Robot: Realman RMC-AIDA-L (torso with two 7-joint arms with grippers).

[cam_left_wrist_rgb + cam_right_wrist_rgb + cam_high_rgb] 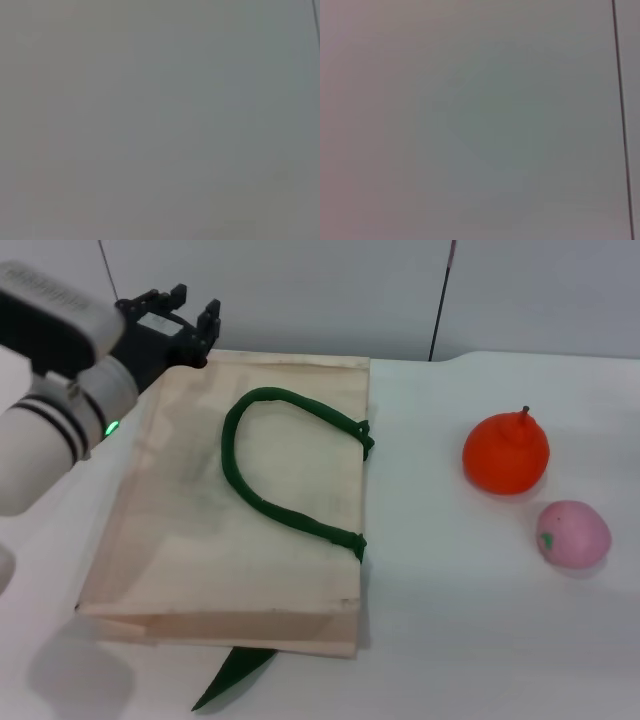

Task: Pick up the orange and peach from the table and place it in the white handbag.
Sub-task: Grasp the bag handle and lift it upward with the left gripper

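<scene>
Left gripper (193,322), fingers apart and empty, hovers over the white handbag's (180,530) far left corner; orange (506,453) and peach (573,533) sit near the table's (460,640) right edge.

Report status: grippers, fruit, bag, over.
Left gripper open at white handbag's far left corner. Right gripper unseen. Orange, peach on table, right of bag. Nothing blocking.

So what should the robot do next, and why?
Probably bring the left claw down to the white handbag and lift its top layer. The bag lies flat and closed on the table, while the orange and the peach sit untouched to its right. The right arm is out of view.
</scene>
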